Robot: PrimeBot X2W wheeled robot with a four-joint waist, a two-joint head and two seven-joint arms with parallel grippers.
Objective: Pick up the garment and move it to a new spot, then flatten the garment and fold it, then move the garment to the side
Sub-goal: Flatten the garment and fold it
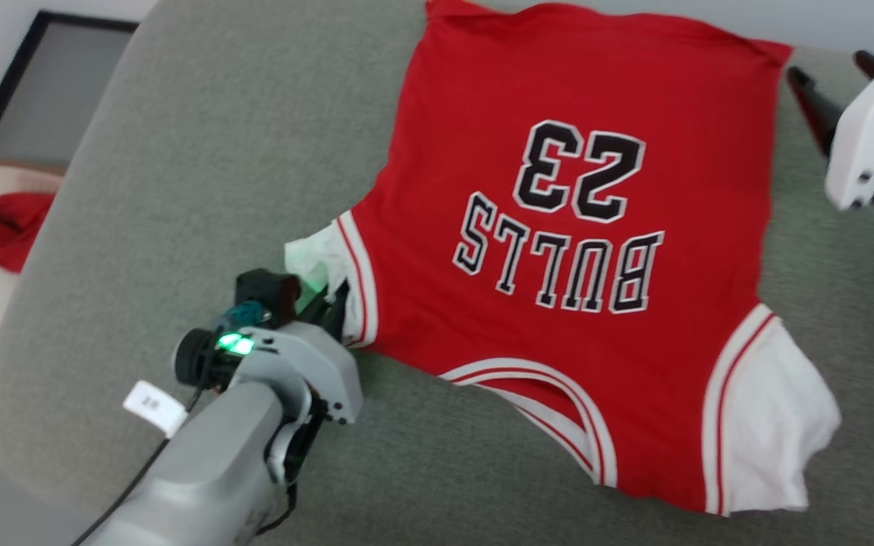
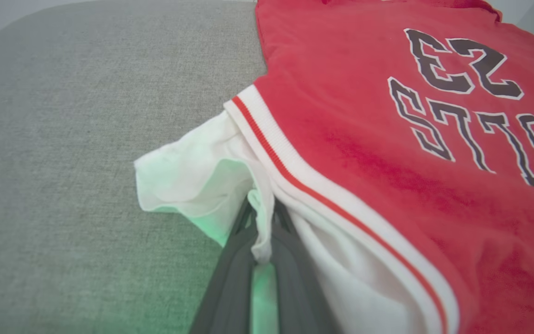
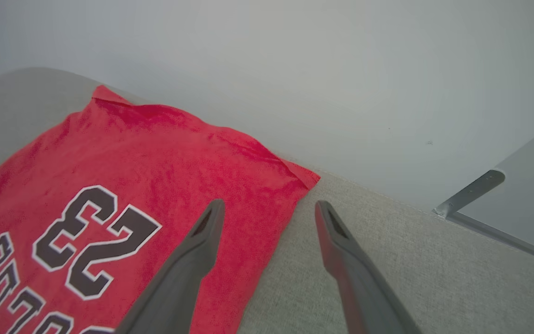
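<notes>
Nearest, the left gripper (image 2: 260,222) pinches the crumpled white sleeve (image 2: 193,181) of the red "BULLS 23" jersey shirt (image 1: 482,114). It lies collar-near, hem-far on the grey fabric cushion (image 1: 179,152) — the right gripper (image 3: 269,208), jaws wide, straddles its side edge beside the far hem corner (image 3: 295,174).

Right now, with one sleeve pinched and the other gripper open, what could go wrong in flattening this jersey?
1. The left gripper is shut on only a thin fold of the white sleeve; a pull may slip off or just bunch the sleeve instead of spreading the Bulls jersey.
2. The right gripper hangs open near the hem corner, one finger over the grey cushion; closing there might miss the edge.
</notes>
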